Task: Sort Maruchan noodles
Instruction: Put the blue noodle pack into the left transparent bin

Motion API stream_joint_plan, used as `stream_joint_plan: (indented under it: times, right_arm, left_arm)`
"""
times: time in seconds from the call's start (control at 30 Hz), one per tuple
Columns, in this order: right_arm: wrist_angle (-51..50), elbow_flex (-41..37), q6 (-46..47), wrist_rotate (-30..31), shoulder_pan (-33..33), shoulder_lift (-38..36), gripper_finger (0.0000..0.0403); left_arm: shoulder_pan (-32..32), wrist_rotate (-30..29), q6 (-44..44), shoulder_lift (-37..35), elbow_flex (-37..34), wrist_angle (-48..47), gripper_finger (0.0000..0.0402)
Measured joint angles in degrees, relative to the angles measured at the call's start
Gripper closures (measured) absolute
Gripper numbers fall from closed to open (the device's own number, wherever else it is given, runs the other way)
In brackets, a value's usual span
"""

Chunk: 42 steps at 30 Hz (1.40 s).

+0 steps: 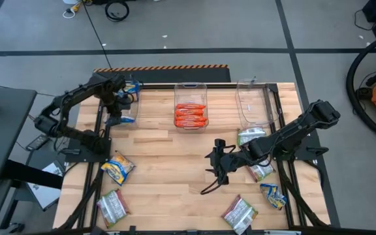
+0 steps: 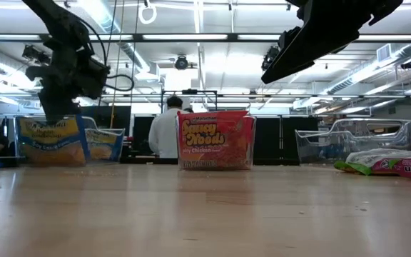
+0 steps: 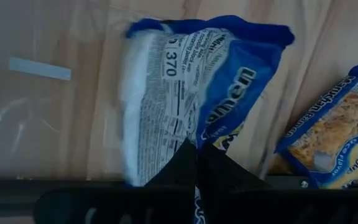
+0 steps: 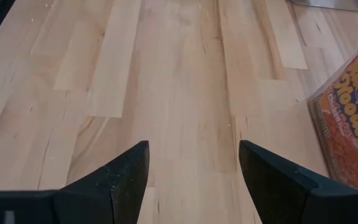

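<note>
You're roughly halfway: left end effector point(image 3: 194, 163) clenched on a blue-yellow ramen packet point(image 3: 185, 93) over the left bin point(image 1: 126, 108), right end effector point(image 4: 193, 165) released, six packets loose on the worktop point(image 1: 168, 170).

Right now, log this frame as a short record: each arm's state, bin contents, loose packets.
left gripper: jaws shut on a yellow-and-blue packet, over the left bin
right gripper: jaws open, empty, above bare table near centre
middle bin: orange-red packets
right bin: looks empty
loose packets: several at the table's front left and along its right side
</note>
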Motion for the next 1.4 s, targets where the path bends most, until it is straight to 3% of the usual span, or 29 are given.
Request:
stream_joint_plan:
  times: [0.23,0.5,0.73,0.87,1.07,1.3,1.4]
  right_arm:
    - [-0.02,0.02,0.00,-0.07,0.05,0.00,0.0149]
    - [-0.04,0.00,0.00,-0.07,0.05,0.00,0.0149]
    - [-0.02,0.01,0.63,0.39,0.05,0.00,0.0149]
    - [-0.02,0.02,0.57,0.41,0.05,0.00,0.0149]
    - [-0.04,0.00,0.13,0.91,0.05,0.00,0.0149]
    - [-0.21,0.01,0.00,1.18,0.21,0.00,0.0149]
    - [-0.37,0.02,0.00,1.16,0.31,0.02,0.0149]
  left_arm:
    - [-0.02,-0.45,-1.09,1.96,2.08,-0.69,0.0395]
    - [0.08,-0.42,-0.52,1.89,6.62,-10.28,0.0395]
    - [0.68,1.32,0.88,3.17,6.66,-5.19,0.0395]
    - [0.68,0.59,-2.70,4.10,8.93,-2.74,0.0395]
    - [0.64,-8.48,-9.52,7.40,13.18,2.26,0.0395]
    - [0.60,-21.53,-13.57,11.89,13.46,11.17,0.0395]
    - [0.59,-24.30,-17.29,12.28,13.49,14.90,0.0395]
